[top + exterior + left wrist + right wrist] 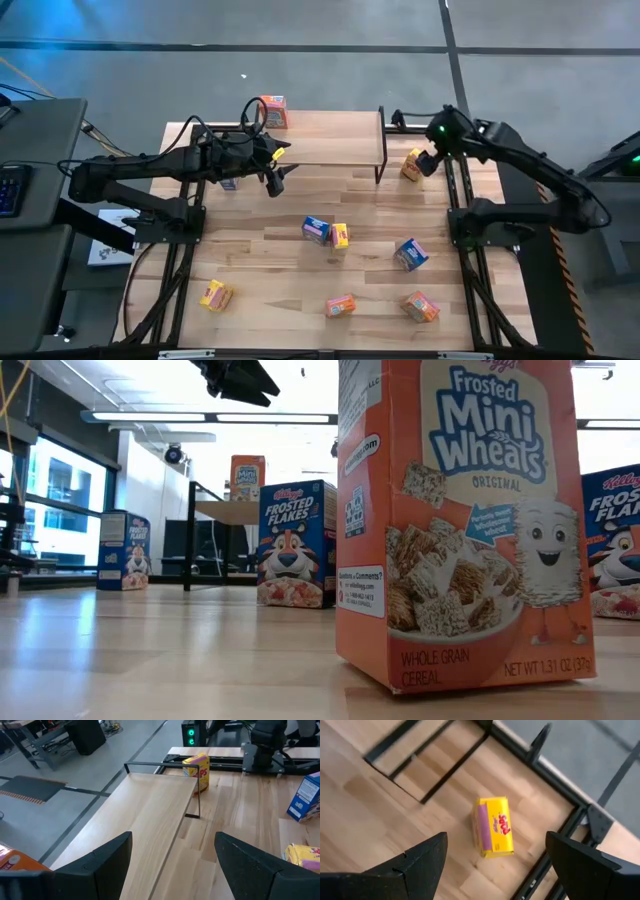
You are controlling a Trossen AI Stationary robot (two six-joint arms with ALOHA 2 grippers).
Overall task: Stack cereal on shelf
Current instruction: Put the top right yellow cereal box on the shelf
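Nine cereal boxes show in the high view. Three are orange-red boxes (272,110) (340,306) (421,306), three are yellow boxes (411,165) (340,236) (215,295), and three are blue boxes (316,229) (411,254) (228,183), the last of them partly hidden under an arm. There is one shelf (330,150), one table (260,265) and two dark arms, the left arm (140,170) and the right arm (530,160).

Shelf (330,150) top mostly free (orange box (273,110) at end).
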